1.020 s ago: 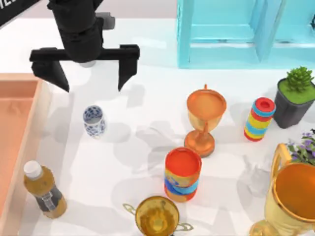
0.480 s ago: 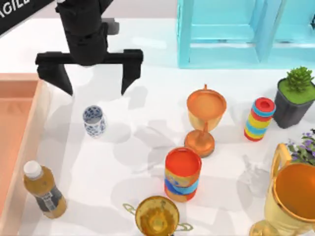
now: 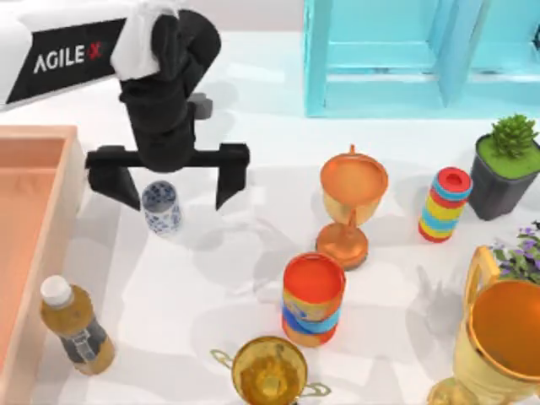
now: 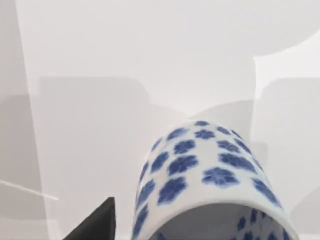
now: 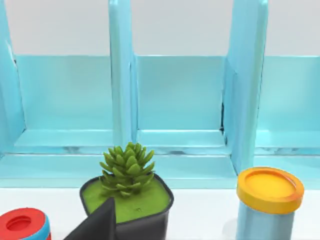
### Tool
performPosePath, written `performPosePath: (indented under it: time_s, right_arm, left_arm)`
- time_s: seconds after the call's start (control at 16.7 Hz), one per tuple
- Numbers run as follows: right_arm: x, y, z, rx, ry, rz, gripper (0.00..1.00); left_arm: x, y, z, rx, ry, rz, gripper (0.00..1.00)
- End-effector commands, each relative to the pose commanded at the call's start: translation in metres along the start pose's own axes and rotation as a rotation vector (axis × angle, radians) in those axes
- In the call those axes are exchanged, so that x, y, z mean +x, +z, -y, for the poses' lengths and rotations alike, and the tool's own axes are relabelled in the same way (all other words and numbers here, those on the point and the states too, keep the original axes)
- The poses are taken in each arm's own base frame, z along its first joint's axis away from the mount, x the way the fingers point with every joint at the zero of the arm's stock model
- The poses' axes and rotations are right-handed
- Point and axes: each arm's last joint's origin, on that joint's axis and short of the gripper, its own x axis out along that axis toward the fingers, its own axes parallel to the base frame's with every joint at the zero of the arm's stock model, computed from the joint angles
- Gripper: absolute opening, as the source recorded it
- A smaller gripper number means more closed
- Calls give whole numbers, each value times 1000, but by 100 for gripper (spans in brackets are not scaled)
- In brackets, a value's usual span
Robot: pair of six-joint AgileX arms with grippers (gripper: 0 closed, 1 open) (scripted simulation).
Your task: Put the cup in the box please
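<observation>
At the counter's left edge, box (image 3: 34, 219): shallow wooden tray with a reddish inside, nothing in it as far as the top view shows; the task's goal is not yet met.
Bottle (image 3: 74, 325): stands just beside the box rim, near the likely path to the box.
Left gripper (image 3: 169, 175): low over the counter, fingers spread wide, one on each side of the cup, neither seen touching it.
Cup (image 3: 161, 207): upright on the counter, right of the box, between the fingers; in the left wrist view the cup (image 4: 210, 185) sits close under the camera.
Done: gripper placed around the cup, I judge.
Left: close, lift, carry left, release in the box.
Right arm: parked; its wrist view faces a succulent (image 5: 127, 192) and the shelf (image 5: 180, 105).
</observation>
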Motion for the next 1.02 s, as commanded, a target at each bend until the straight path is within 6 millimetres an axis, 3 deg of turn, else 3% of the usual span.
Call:
performPosePath:
  time_s: [0.3,1.02]
  right_arm:
    - [0,0,0,0,0,0,100]
    - [0,0,0,0,0,0,100]
  left_arm:
    - [8,-1,0,0,1,-3,100]
    - [8,-1,0,0,1,-3,10]
